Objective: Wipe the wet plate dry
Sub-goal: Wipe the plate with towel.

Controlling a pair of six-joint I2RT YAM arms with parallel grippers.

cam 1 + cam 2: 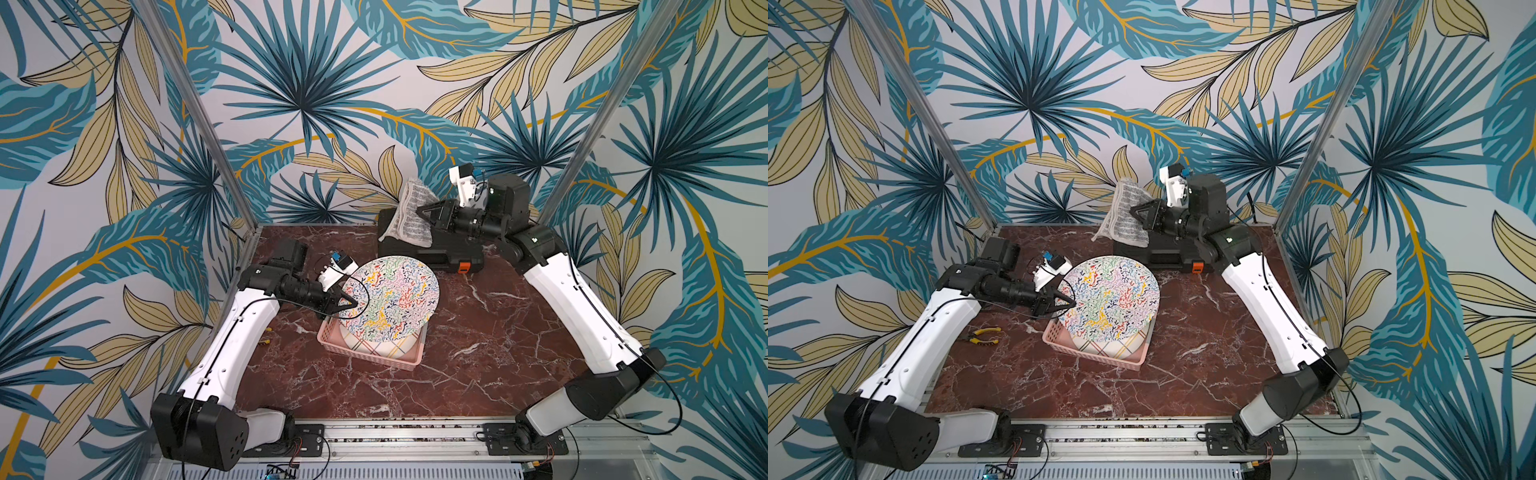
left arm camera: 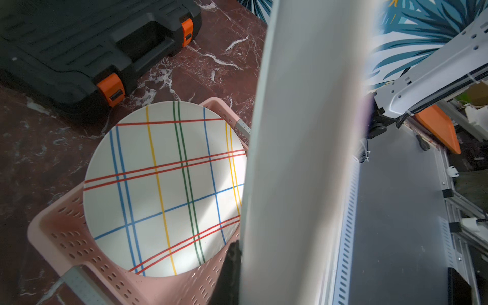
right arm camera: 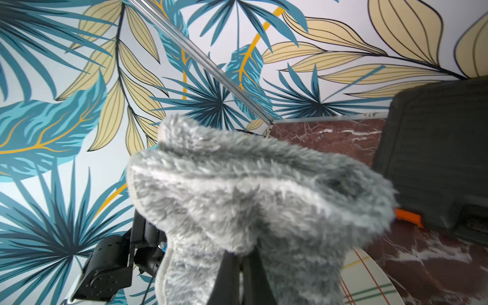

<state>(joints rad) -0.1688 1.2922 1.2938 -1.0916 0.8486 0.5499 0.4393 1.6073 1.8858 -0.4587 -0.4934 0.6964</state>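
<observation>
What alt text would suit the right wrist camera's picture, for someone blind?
A fluffy grey cloth fills the middle, pinched in the right pincer. Behind it are a black case, a red marble table and leafy wallpaper.

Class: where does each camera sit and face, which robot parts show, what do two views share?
Top views: high in front, looking down on red marble table; left arm, right arm show.
Left wrist: looks down on plaid white plate in pink basket; one finger shows.
Right wrist: faces leaf-print wall past fluffy grey cloth; fingers show.
Shared: both wrists see black toolcase.
</observation>
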